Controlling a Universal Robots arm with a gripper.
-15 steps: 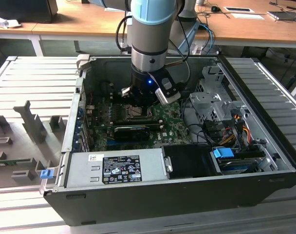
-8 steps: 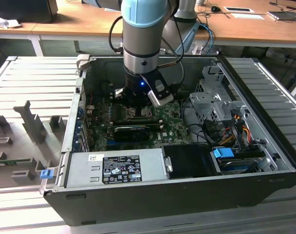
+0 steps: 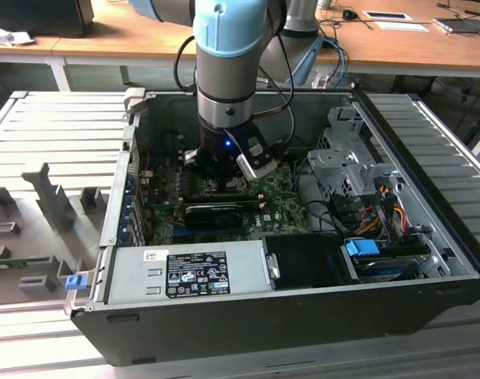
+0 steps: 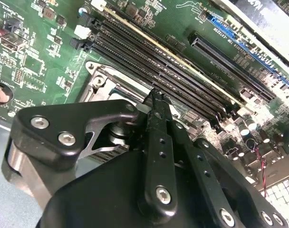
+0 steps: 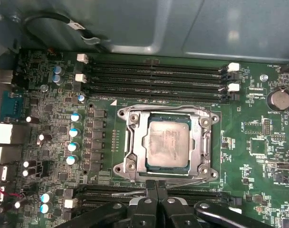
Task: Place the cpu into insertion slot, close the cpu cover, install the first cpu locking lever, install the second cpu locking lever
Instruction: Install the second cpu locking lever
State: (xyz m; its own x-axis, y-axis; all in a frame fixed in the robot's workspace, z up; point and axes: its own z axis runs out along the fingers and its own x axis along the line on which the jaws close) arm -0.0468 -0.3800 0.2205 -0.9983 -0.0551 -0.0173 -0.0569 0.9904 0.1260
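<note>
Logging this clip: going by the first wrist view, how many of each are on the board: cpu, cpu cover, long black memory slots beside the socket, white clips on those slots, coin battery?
cpu: 1
cpu cover: 1
long black memory slots: about 8
white slot clips: 6
coin battery: 1
Total: about 17

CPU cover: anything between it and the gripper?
Nothing visible. In the first wrist view the cover lies closed around the chip, and the gripper sits at the cover's near edge, with memory slots on both sides of the socket.
</note>
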